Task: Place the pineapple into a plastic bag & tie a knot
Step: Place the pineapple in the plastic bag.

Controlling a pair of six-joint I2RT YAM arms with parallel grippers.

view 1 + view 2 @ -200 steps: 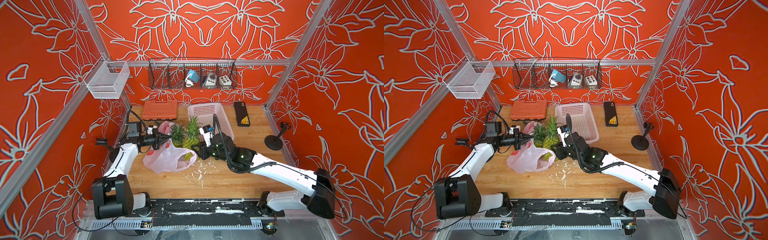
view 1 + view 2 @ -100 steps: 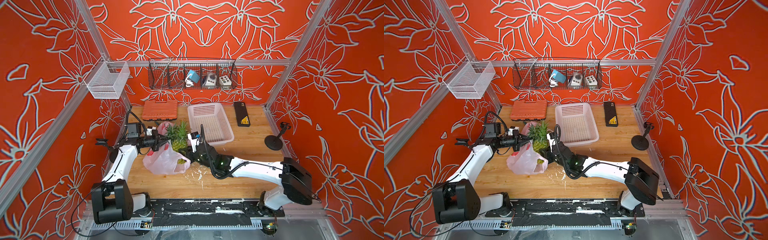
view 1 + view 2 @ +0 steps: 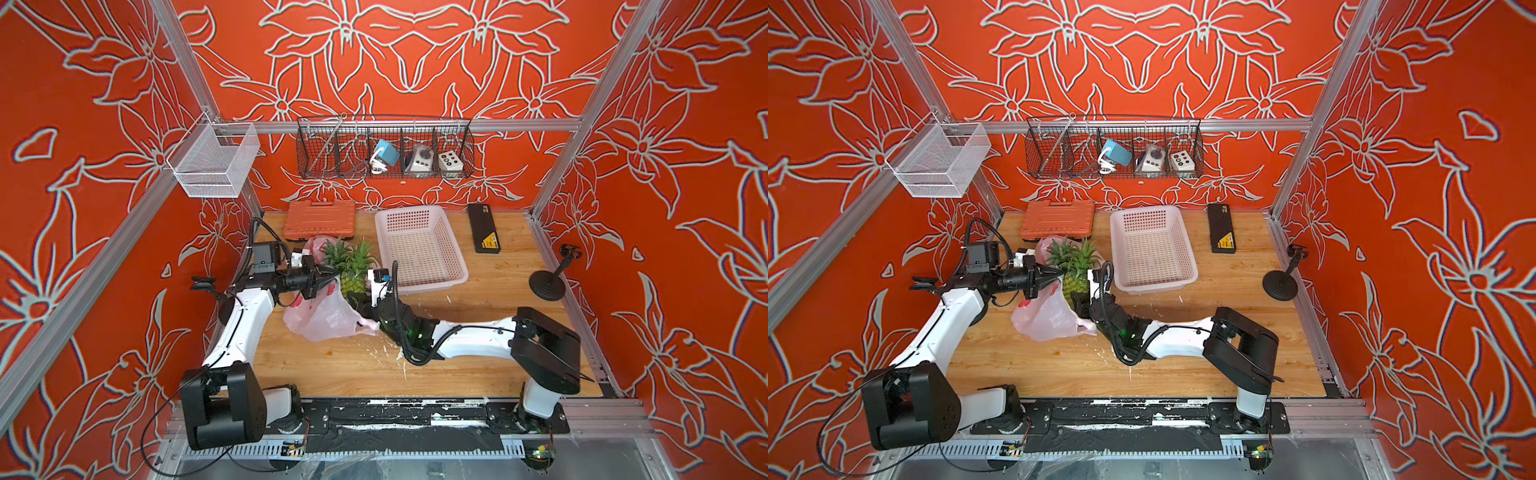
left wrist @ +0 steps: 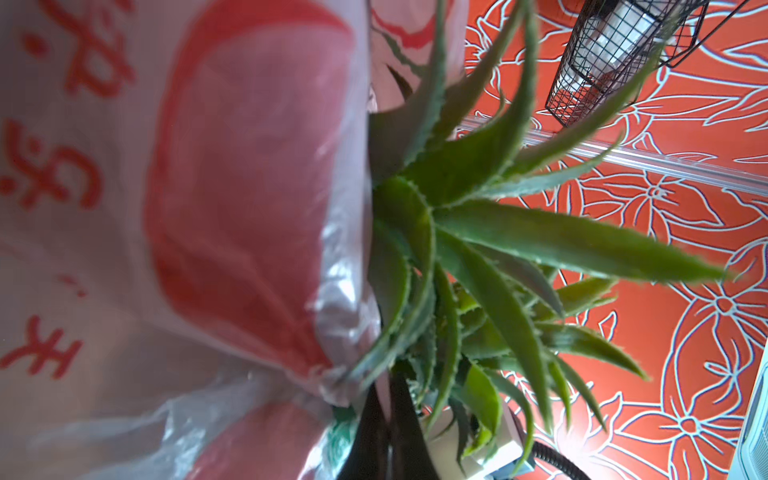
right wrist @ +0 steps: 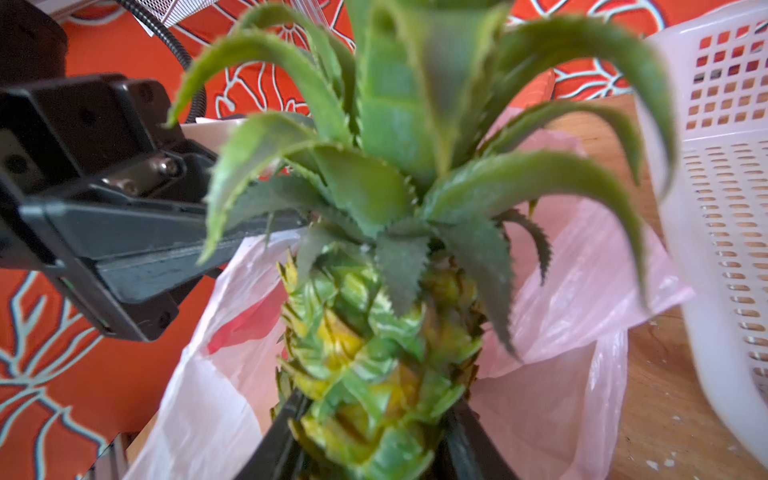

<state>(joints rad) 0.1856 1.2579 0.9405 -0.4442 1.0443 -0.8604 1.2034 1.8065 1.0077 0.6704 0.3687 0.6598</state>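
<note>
Comparing with a second ago, we see the right arm (image 3: 469, 340) folded back: its elbow, then stretched toward the table's (image 3: 478, 374) right edge, now sits closer to the middle of the near edge. The pineapple (image 3: 352, 279) has shifted a little left. Its crown no longer overlaps the basket (image 3: 419, 249) and stands just beside that basket's left wall.

We find the right gripper (image 3: 360, 297) clamped on the pineapple's lower body, one black finger (image 5: 282, 436) on each side, with the fruit held upright.

The left gripper (image 3: 332, 276) has hardly moved. Its jaws are closed on the bag's (image 3: 324, 320) upper rim and lift it at the pineapple's left side, touching the leaves.

The bag lies toward the table's left edge, about midway between the near and far edges. Its bulk is slumped on the wood on the near side of the fruit. In both top views a flap of pink film rises behind the crown, and in the right wrist view film shows on both sides of the fruit. We cannot tell whether the pineapple's base is already inside the bag, because the gripper and the film hide it.

In the left wrist view the bag's red print fills one half and the green leaves the other, pressed together
</note>
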